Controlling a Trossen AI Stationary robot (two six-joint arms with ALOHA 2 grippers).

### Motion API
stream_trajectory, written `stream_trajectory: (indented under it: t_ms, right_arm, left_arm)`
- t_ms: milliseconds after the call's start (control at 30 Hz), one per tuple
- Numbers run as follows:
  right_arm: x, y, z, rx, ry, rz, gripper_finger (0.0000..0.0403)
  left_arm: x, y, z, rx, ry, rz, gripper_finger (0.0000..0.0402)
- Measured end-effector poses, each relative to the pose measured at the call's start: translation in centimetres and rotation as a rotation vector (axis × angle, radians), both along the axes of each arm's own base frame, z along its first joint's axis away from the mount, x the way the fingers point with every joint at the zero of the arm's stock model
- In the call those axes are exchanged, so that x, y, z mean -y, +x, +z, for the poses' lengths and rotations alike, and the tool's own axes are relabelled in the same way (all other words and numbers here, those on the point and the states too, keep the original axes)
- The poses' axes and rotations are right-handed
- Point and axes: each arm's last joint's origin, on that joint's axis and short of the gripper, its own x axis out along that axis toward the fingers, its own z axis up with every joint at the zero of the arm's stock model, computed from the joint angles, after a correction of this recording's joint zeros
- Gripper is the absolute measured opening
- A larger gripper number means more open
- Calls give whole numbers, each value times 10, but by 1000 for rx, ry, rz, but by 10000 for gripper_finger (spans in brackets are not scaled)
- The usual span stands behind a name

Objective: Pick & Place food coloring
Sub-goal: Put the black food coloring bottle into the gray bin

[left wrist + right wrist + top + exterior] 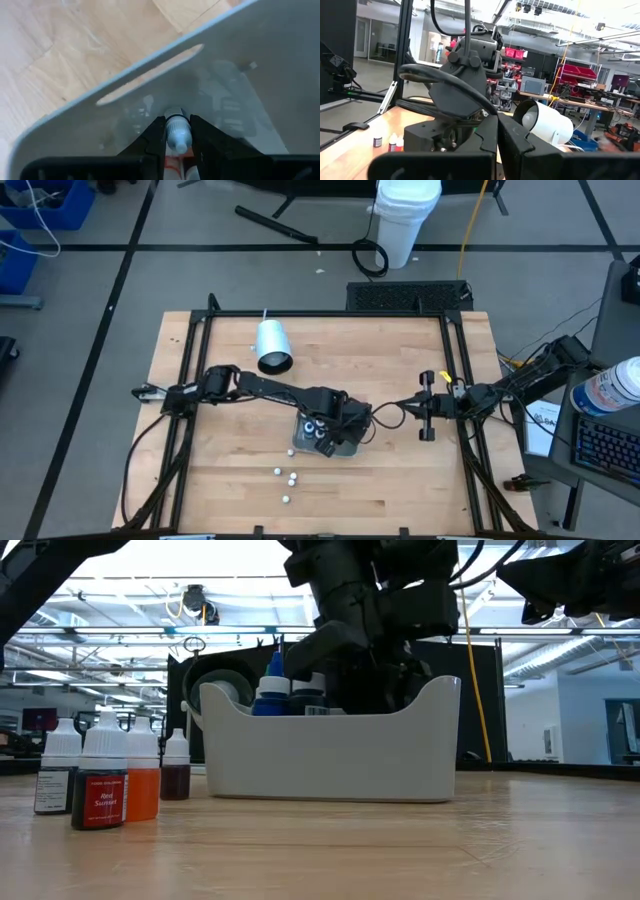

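My left gripper (177, 131) reaches slanting down into the pale tray (330, 755) near the table's middle, shut on a small food coloring bottle (178, 136) with a white cap. More bottles stand in the tray, one blue-topped (271, 692), one dark (308, 690). Several other food coloring bottles stand on their bases on the wood beside the tray (100, 785), white dots in the high view (291, 478). My right gripper (497, 135) waits shut at the table's right side (428, 408). My left gripper pinches the small bottle between its two fingers at the white cap end (177, 125). The bottle lies along the fingers, cap toward the wrist, its body (173, 164) reaching away past their tips. The fingers come from above, slanting down. Whether the bottle touches the tray floor, I cannot tell.
A white cup (272, 345) lies on its side at the table's far left of centre. The tray's wall has a slot handle (150, 75). Black frame rails (190, 380) run along the table's left and right edges.
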Motion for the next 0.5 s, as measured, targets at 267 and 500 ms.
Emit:
stream_trajectory:
  t_ms: [267, 500]
  right_arm:
    - [0, 0, 0, 1, -3, 0, 0]
    - [0, 0, 0, 1, -2, 0, 0]
  left_arm:
    - [-1, 0, 0, 5, 24, 0, 79]
    - [-1, 0, 0, 2, 22, 9, 109]
